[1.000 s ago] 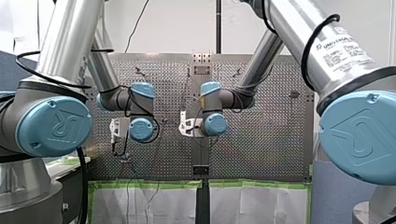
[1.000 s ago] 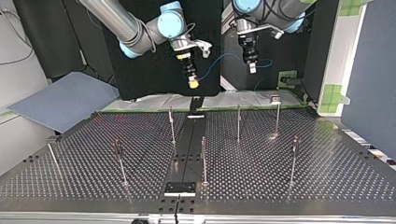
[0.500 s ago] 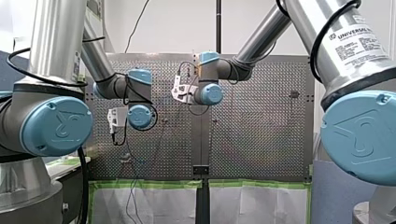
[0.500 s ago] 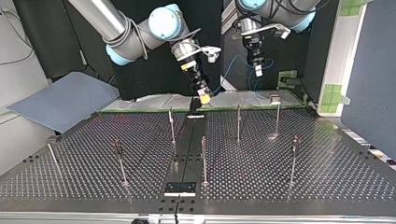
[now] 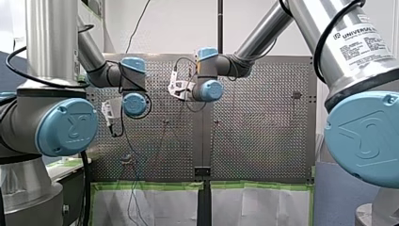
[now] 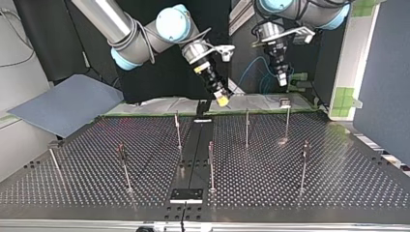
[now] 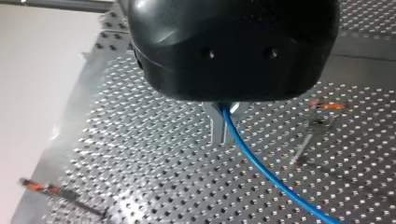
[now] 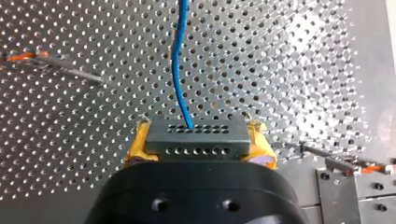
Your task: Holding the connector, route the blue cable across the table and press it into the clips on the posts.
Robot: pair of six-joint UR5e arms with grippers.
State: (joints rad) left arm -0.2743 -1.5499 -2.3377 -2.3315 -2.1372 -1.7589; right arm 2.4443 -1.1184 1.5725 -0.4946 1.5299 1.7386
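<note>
In the right wrist view my right gripper (image 8: 196,145), with yellow pads, is shut on a dark grey connector (image 8: 195,133). The blue cable (image 8: 180,70) runs out of the connector's face, away from the gripper. In the left wrist view my left gripper (image 7: 224,133) has its metal fingers shut on the blue cable (image 7: 261,172) further along. In the top view my right gripper (image 6: 222,100) hangs tilted above the table's far edge, near the middle. My left gripper (image 6: 282,79) hangs to its right, and the cable (image 6: 249,70) loops between them.
Several thin posts stand on the perforated table (image 6: 338,183), among them one (image 6: 178,129) left of the centre rail, one (image 6: 247,126) right of it and one (image 6: 287,118) below my left gripper. A grey-blue sheet (image 6: 67,104) lies beyond the table's far left corner.
In the top view both grippers have moved to the right and lower. My right gripper has tilted over, and the connector and the cable went with them.
</note>
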